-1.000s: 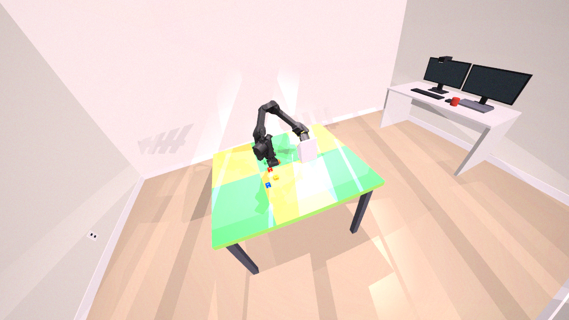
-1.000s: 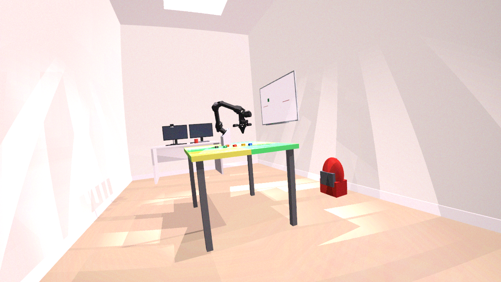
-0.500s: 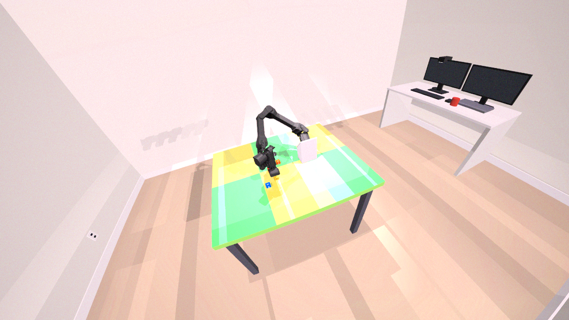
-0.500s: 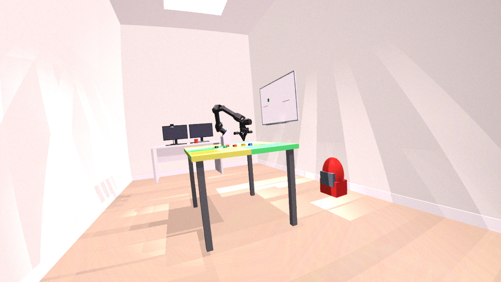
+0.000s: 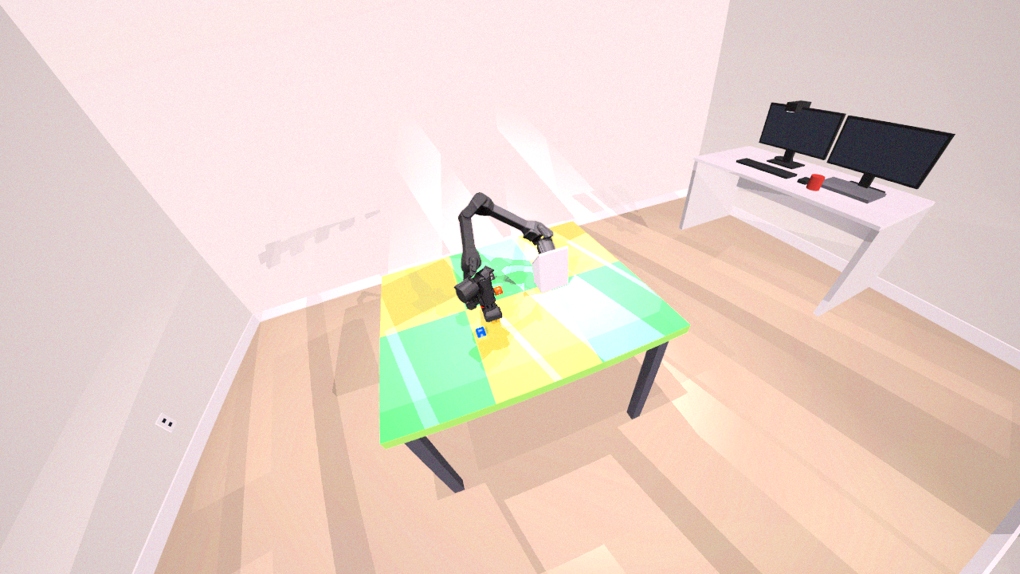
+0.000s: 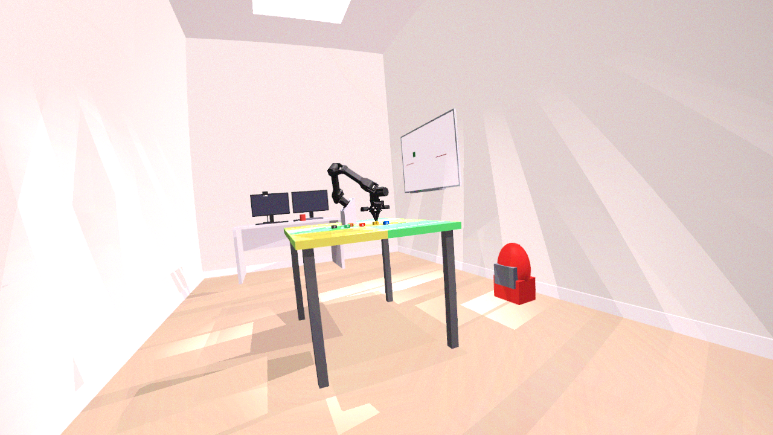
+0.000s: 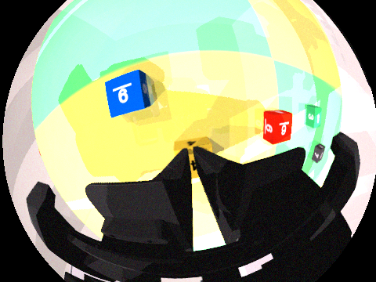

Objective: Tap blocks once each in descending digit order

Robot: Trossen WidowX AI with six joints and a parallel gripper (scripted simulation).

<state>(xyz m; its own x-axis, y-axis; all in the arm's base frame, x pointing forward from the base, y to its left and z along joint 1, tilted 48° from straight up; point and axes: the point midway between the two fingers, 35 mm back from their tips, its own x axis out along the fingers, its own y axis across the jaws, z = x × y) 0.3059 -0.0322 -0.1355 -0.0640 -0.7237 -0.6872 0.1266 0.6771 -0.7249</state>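
My gripper [image 7: 190,150] [image 6: 375,220] is shut and empty, with its tips right at the top of the yellow block [image 7: 180,146]; contact cannot be told. The yellow block's 4 is partly hidden by the fingers. The blue block [image 7: 127,94] [image 5: 480,332] [image 6: 386,222] shows an upside-down underlined 9. The red block [image 7: 277,127] [image 6: 362,224] shows an upside-down underlined 6. The green block [image 7: 313,116] [image 6: 346,226] shows a 3. The dark block [image 7: 318,153] [image 6: 334,226] has a digit too small to read surely. The orange block [image 5: 498,290] has no readable digit.
The blocks stand on the green and yellow table [image 5: 428,385] [image 6: 421,229]. A white panel [image 5: 551,271] stands by the arm's base. A desk [image 5: 856,203] with two monitors and a red cup [image 5: 816,182] is apart from the table.
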